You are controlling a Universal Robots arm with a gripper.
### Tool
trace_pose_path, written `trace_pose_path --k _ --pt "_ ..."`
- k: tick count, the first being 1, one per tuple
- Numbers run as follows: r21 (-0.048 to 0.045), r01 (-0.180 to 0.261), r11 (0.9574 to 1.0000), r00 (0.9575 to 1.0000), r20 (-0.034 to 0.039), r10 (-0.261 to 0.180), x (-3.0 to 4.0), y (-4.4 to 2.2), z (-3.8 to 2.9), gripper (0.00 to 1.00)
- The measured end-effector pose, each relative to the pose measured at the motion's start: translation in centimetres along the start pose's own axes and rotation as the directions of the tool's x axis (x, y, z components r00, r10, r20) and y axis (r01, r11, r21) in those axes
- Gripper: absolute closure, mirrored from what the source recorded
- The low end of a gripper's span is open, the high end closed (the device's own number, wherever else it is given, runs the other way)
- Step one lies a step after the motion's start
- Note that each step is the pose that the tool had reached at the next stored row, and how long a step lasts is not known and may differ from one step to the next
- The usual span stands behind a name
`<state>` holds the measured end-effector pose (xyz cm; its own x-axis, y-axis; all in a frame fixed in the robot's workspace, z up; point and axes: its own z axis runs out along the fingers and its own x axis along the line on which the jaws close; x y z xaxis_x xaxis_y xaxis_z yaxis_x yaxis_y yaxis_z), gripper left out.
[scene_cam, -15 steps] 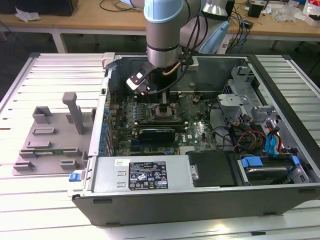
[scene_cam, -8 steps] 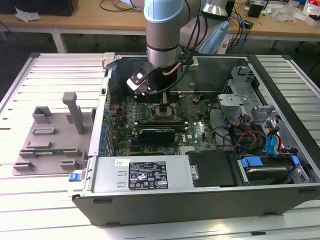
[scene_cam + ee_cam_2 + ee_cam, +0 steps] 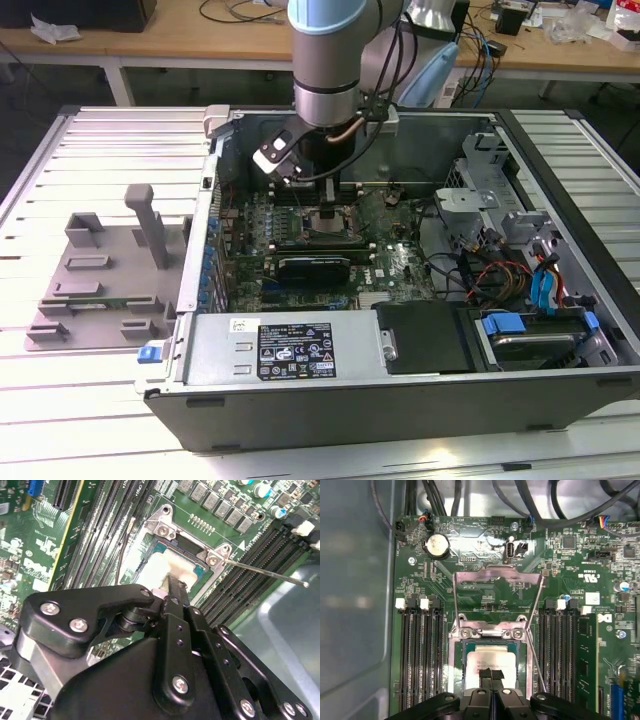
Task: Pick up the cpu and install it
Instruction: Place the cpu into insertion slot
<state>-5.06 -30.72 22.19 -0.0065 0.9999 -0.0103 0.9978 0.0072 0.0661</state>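
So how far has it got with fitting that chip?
Nearly done, it seems. The cpu already lies flat in its socket on the motherboard. The tool rests on the chip's top, fingers together. Not done: the socket's metal hold-down frame stands open, so nothing clamps the chip.

cpu — matt, smooth metal top

One cpu, one end effector, one computer case, one grey fixture, one coin battery.
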Motion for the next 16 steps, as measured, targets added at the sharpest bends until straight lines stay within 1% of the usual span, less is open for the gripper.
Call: trace_pose_path --k 2,3,6,8,9,16 --pt "0.0000 0.000 1.0000 1.0000 0.0000 0.000 -0.01 0.07 -0.99 0.89" --pt "0.0000 0.000 1.0000 1.0000 0.0001 0.000 -0.02 0.11 -1.59 0.89" --pt "0.0000 0.000 1.0000 1.0000 0.0000 0.000 -0.02 0.16 -2.41 0.89" --pt "0.0000 0.000 1.0000 1.0000 -0.0001 0.000 -0.02 0.17 -2.54 0.89" --pt "0.0001 0.000 1.0000 1.0000 0.0002 0.000 -0.03 0.27 -2.55 0.89" --pt "0.0000 0.000 1.0000 1.0000 0.0000 0.000 -0.03 0.30 -2.54 0.89"
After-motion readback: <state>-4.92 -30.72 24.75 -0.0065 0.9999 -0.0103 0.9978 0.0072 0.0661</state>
